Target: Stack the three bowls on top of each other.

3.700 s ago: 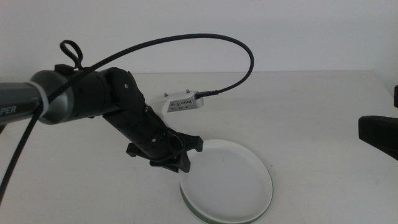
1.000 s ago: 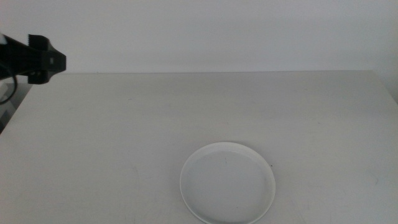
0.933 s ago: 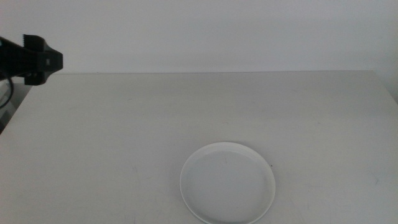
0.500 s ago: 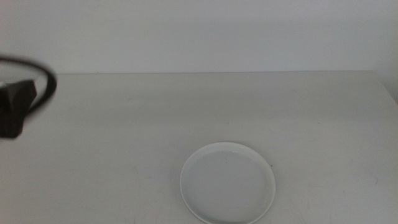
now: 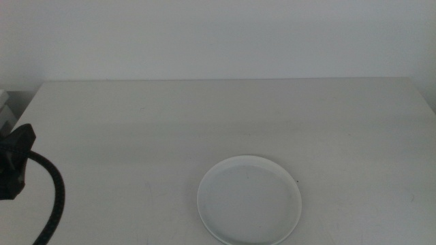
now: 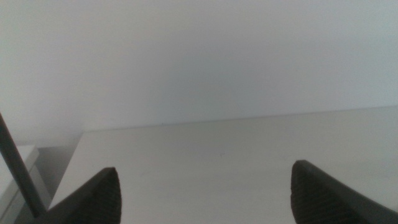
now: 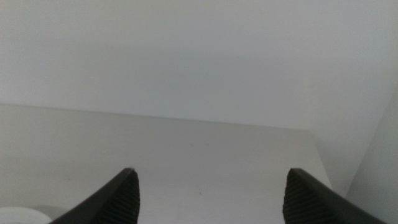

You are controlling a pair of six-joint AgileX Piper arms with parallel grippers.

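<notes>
A white bowl (image 5: 249, 200) lies on the table near the front, right of centre. A thin second rim shows under its left and front edge, so it rests on at least one other bowl whose colour I cannot make out. No gripper is near it. A dark part of the left arm (image 5: 13, 169) with its cable sits at the table's left edge. In the left wrist view my left gripper (image 6: 208, 199) is open and holds nothing. My right gripper (image 7: 214, 199) is open and empty in the right wrist view, and it is out of the middle view.
The white table (image 5: 204, 122) runs back to a plain white wall. A pale object (image 5: 4, 109) sits off the table's left edge. A pale rounded sliver (image 7: 18, 215) shows at the edge of the right wrist view.
The left arm has drawn back from the bowl's rim to the table's left edge and risen higher. The right arm's dark part has left the middle view. The bowl has stayed put.
</notes>
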